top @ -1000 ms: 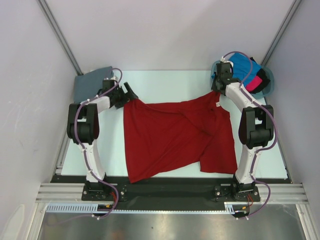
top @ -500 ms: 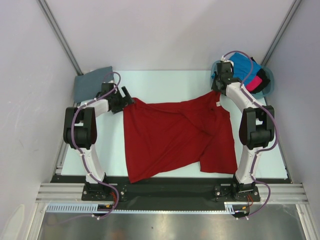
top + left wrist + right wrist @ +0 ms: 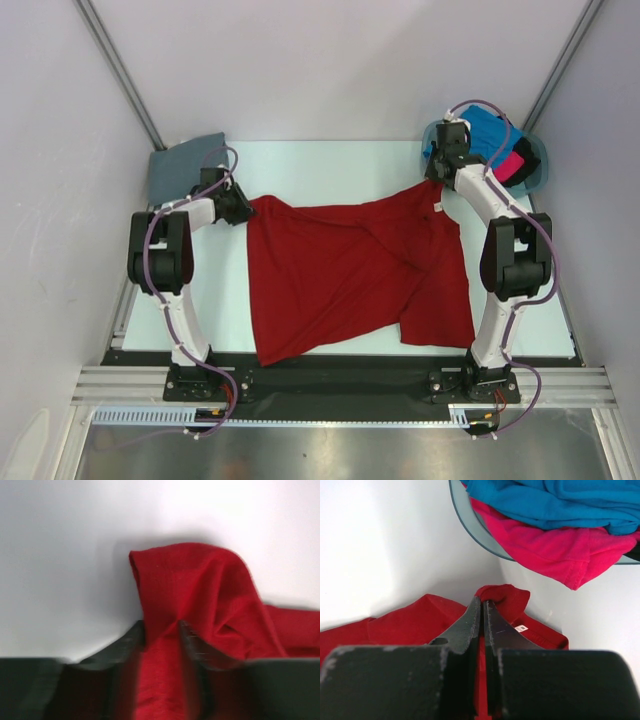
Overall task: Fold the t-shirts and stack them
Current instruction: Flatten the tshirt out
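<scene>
Deep red t-shirt (image 3: 350, 275), spread rumpled across the middle of the pale worktop (image 3: 330, 165), two upper corners drawn out toward the arms. Left claw (image 3: 243, 208) at the upper-left corner of the cloth, narrowed onto a bunched fold of red fabric that fills the gap between the fingers (image 3: 137, 635); blurred in the left wrist view. Right claw (image 3: 437, 185) at the upper-right corner, pressed tight on a thin fold of the same shirt, close to the white label (image 3: 521, 628). Slate grey t-shirt (image 3: 185, 165), folded flat, at the upper left of the frame, just beyond the left claw. Teal basket (image 3: 540, 160) at the upper right, holding bright blue t-shirt (image 3: 487, 128) over hot pink t-shirt (image 3: 512, 165), pink cloth spilling over the rim.
</scene>
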Robot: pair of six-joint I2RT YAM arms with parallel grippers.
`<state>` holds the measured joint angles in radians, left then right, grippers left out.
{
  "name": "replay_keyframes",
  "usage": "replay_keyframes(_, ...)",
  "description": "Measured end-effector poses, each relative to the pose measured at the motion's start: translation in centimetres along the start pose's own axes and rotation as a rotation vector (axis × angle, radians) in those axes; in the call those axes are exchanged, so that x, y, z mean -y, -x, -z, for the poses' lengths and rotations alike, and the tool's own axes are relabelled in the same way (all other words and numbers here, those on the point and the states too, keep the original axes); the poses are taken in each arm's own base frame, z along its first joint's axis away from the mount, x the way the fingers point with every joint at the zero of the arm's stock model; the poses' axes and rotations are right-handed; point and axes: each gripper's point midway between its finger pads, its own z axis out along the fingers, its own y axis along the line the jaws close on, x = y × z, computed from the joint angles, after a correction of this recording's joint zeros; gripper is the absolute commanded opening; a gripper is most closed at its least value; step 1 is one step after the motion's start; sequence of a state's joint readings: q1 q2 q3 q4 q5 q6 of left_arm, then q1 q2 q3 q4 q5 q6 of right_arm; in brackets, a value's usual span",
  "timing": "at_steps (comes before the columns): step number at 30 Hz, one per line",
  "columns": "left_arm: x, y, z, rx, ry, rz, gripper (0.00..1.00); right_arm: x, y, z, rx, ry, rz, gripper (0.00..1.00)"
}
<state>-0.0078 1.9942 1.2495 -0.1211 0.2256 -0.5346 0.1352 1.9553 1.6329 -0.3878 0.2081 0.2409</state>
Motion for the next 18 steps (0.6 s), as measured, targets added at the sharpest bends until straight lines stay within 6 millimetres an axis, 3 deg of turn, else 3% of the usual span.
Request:
replay_keyframes(4,0.0,-0.3,-0.5,-0.022,-0.006,0.004,0.1,0.1,0.4,0.3,0.008,0.002,-0.003,0.0)
replay_keyframes(5,0.0,-0.3,-0.6,-0.028,-0.007,0.004,0.0,0.0,0.4,0.3,0.009,0.003,-0.004,0.0)
replay_keyframes(13,0.7,0.3,-1.2,-0.058,-0.028,-0.007,0.0,0.0,0.3,0.4,0.005,0.007,-0.001,0.0)
replay_keyframes(18,-0.7,1.2,-0.5,-0.063,0.06,-0.048,0.0,0.3,0.4,0.4,0.007,0.0,0.001,0.0)
